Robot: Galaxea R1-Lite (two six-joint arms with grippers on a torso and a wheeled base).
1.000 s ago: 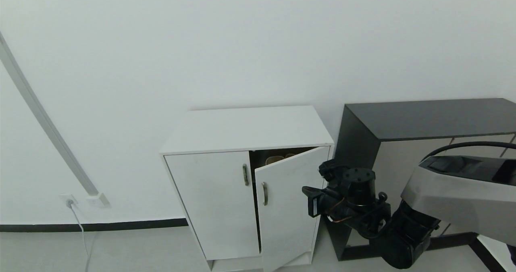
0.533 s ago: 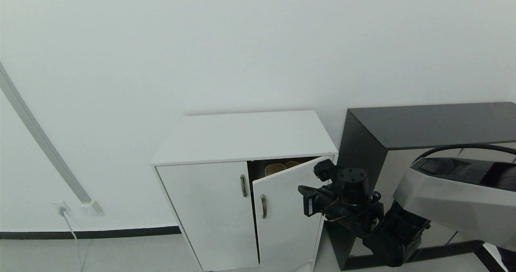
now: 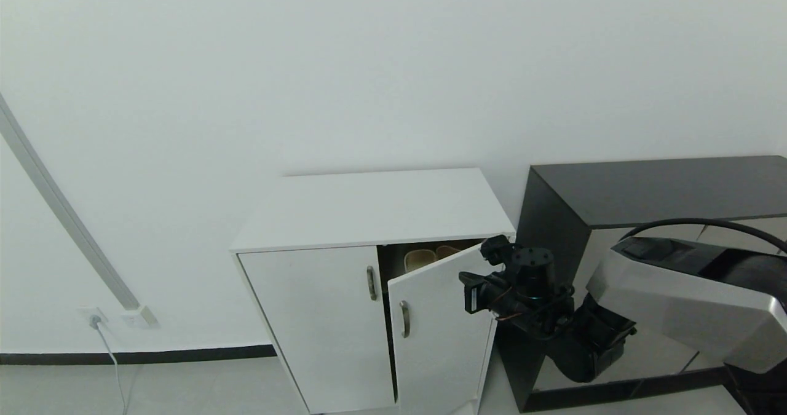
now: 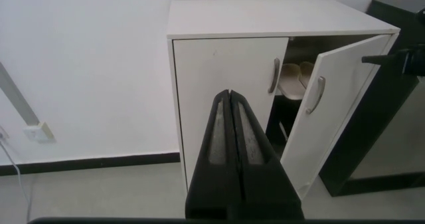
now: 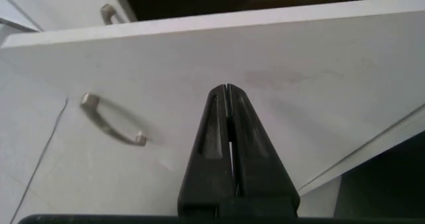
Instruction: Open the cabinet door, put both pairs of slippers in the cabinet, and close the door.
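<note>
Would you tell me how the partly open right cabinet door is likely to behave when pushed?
The door looks like a stiff flat panel, so it should probably swing as one piece about its right edge rather than flex. Its face seems smooth, so the shut end effector might slide across it.

Stretches right arm (image 3: 676, 292) in from the right side, silver forearm sloping down to a black joint (image 3: 584, 347), then angles back up to the wrist (image 3: 532, 280). Carries a black cable (image 3: 707, 222) arched over the forearm. Points right gripper (image 5: 228, 90) forward, jaws pressed together, just a thin seam between the black fingers (image 5: 212, 134). Holds left gripper (image 4: 229, 94) out front in the open, aimed ahead, jaws flat against each other along their whole length, tips meeting in a rounded point.
</note>
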